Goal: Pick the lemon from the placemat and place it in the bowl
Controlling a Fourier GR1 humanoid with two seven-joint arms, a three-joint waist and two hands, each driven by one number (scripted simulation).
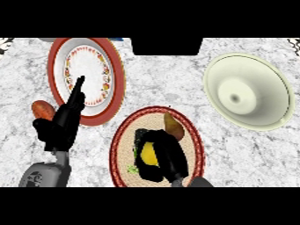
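The yellow lemon (149, 154) is gripped by the curled right hand (164, 154) on the round woven, red-rimmed placemat (123, 140) near the lower edge. The left hand (64, 121) is held open, fingers straight. Bare marbled counter (178, 83) separates the placemat from the smooth cream bowl (250, 90).

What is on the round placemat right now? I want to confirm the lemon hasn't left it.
On the placemat the yellow lemon lies inside the right hand, whose curled fingers cover its sides. A brown item lies at the far edge. A green bit peeks out, mostly hidden.
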